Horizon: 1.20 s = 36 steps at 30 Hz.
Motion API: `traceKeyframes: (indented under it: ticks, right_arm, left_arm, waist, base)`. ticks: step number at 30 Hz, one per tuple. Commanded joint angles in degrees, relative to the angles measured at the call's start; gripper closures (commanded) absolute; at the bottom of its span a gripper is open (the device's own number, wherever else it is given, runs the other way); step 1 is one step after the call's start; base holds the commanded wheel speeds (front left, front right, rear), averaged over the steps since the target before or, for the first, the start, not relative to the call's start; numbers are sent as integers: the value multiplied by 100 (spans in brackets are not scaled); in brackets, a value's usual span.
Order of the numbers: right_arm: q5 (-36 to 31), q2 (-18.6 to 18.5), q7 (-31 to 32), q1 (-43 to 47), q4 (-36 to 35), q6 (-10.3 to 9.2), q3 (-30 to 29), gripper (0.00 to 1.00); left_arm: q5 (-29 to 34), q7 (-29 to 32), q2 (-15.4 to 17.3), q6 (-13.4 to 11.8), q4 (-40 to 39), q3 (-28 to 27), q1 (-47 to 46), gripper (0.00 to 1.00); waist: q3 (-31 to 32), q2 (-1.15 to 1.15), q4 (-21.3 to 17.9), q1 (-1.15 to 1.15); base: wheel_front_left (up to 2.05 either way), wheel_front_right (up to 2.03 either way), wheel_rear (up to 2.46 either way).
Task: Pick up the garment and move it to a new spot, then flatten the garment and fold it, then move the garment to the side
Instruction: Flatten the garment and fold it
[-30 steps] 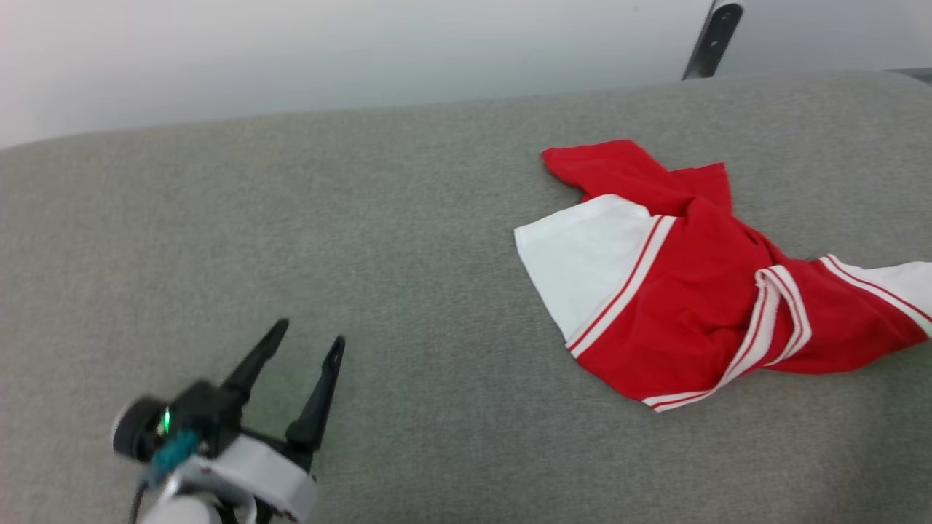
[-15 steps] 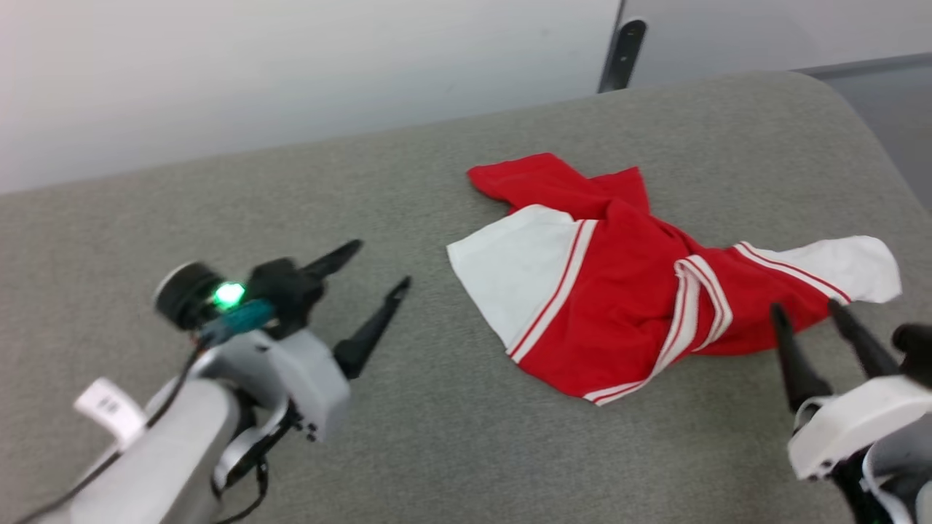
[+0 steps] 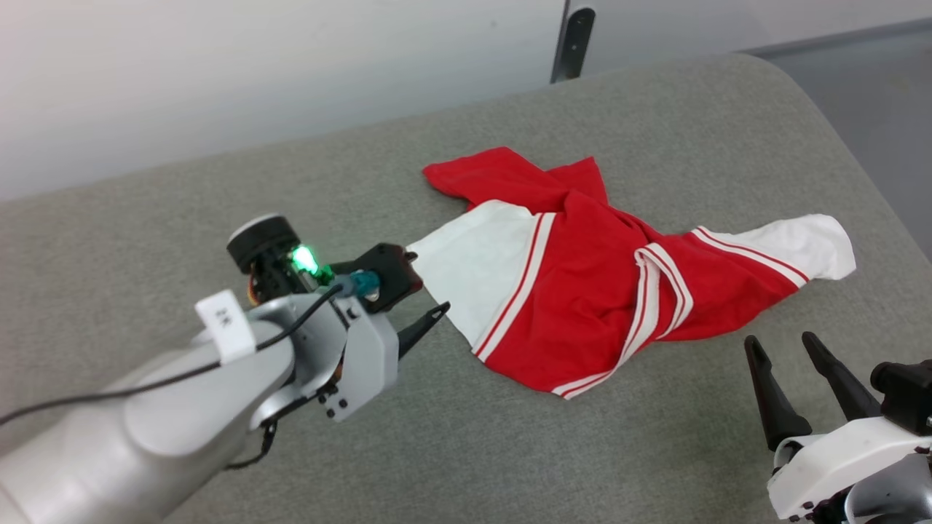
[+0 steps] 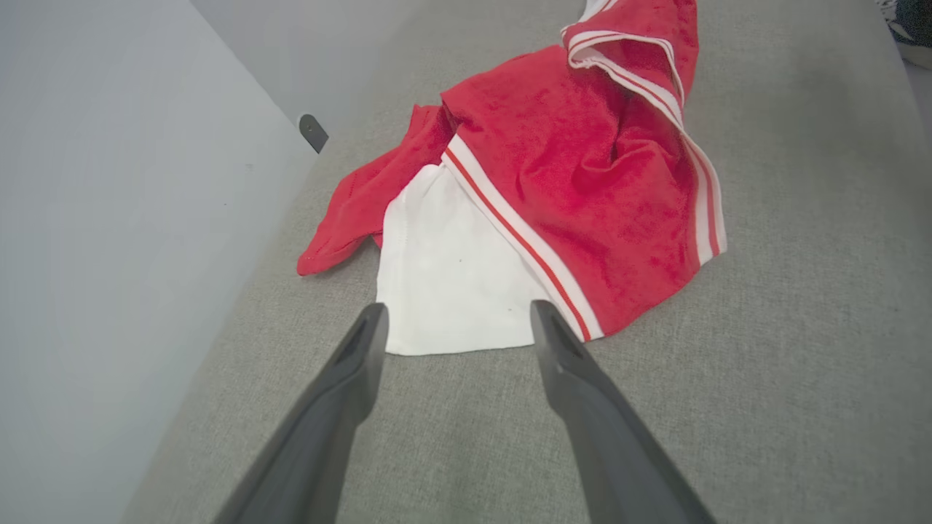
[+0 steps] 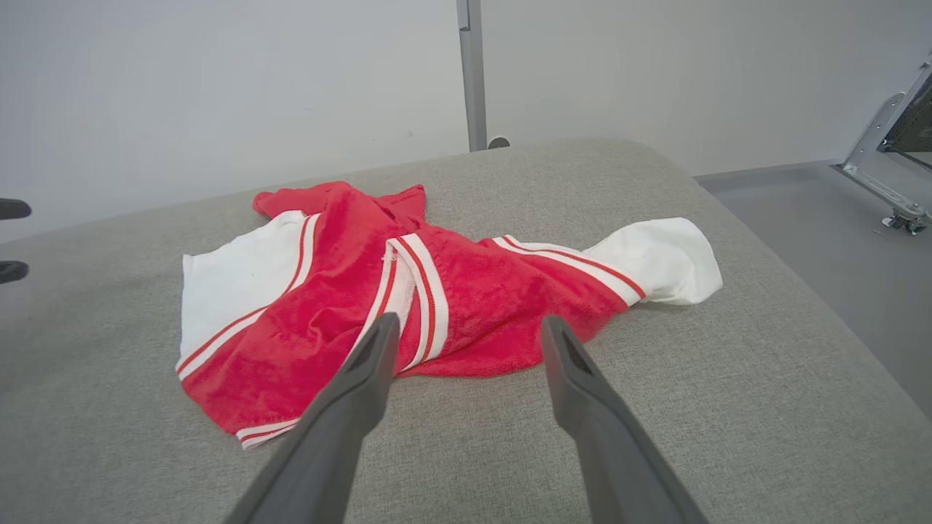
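Observation:
The garment lies crumpled on the grey padded surface, bright red with white panels and red-and-white striped trim. My left gripper is open at its left side, fingertips right at the edge of the white panel. In the left wrist view the left gripper frames that white panel's near edge of the garment, with nothing between the fingers. My right gripper stands open at the lower right, a short way off the red hem. In the right wrist view the right gripper points at the garment.
The grey padded surface runs wide to the left and front. Its rounded right edge drops to a grey floor. A pale wall with a dark bracket stands behind. A metal frame sits on the floor to the right.
The head camera has turned, shifting the whole picture. My left gripper has advanced to the garment's white panel. My right gripper has come into view at the lower right. The garment's shape is unchanged.

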State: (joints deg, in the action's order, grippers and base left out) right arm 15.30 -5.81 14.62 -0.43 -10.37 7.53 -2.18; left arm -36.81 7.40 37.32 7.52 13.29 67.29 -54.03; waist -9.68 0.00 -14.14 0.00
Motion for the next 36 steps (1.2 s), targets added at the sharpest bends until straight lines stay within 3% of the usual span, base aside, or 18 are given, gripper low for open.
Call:
traceKeyframes:
  ticks: [1, 6, 15, 25, 36]
  right_arm:
    - [-36, 37, -24, 68, -42, -8, 12, 0]
    - [-17, 127, -56, 67, -73, -8, 84, 0]
    - [29, 182, -190, -180, 65, -8, 233, 0]
    - [81, 235, -374, -294, 225, -8, 420, 0]
    - [152, 267, -524, -466, 372, -8, 620, 0]
  left_arm:
    - [-105, -40, -43, -11, 115, 226, -202, 0]
    - [-8, 27, -184, -11, 510, 601, -677, 0]
    - [1404, 1086, -269, -12, 14, 605, 12, 0]
    - [2102, 958, -190, -12, 443, 612, -36, 0]
    - [2596, 807, -509, -8, 1086, 655, 47, 0]
  waist:
    - [-81, 0, -92, 0]
    - [-239, 0, -249, 0]
    - [-511, 0, -542, 0]
    - [-718, 0, -740, 0]
    - [-959, 0, -936, 0]
  base:
    - [0, 0, 0]
    - [0, 0, 0]
    - [0, 0, 0]
    - [0, 0, 0]
    - [0, 0, 0]
